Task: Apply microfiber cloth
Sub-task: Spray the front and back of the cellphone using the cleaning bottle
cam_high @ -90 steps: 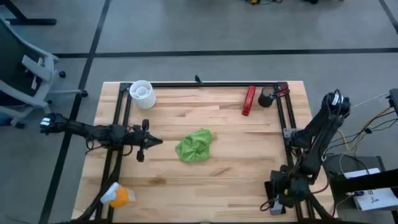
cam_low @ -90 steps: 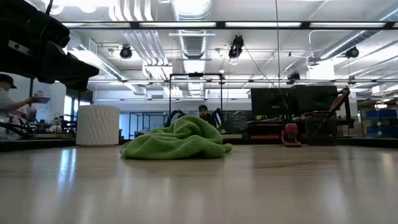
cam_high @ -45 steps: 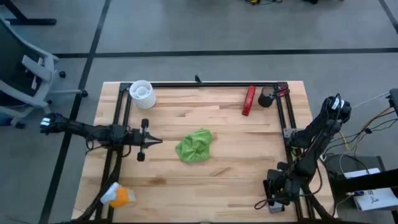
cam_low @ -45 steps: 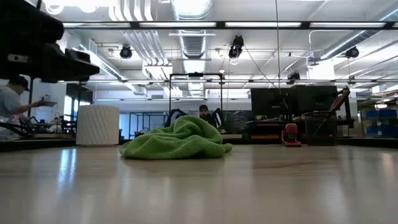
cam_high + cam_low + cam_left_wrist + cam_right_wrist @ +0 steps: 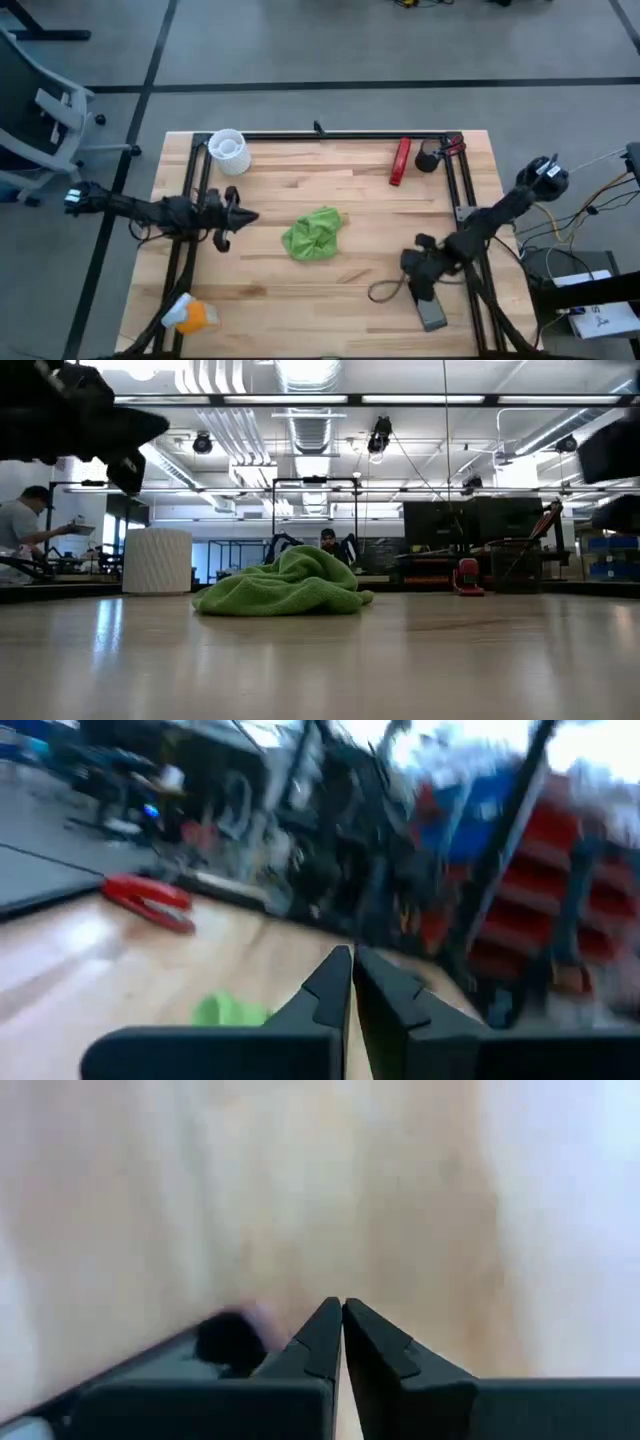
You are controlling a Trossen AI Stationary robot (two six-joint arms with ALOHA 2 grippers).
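The lime-green microfiber cloth lies crumpled in a heap on the wooden table, near its middle; it also shows in the low view and in the left wrist view. My left gripper hovers to the cloth's left, shut, its fingers pointing toward the cloth and apart from it. My right gripper is over the table to the cloth's right and nearer the front edge, shut, with nothing between its fingers.
The grey block near the front right is part of my right gripper, with a loop of the arm's cable beside it. A white cup stands at the far left, a red stapler and a black object at the far right, and an orange-and-white spray bottle at the near left.
My right gripper has swung from the table's near right corner toward the left and the far edge, and is now over the table. My left gripper has drawn a little toward the far edge and turned. The cloth has not moved.
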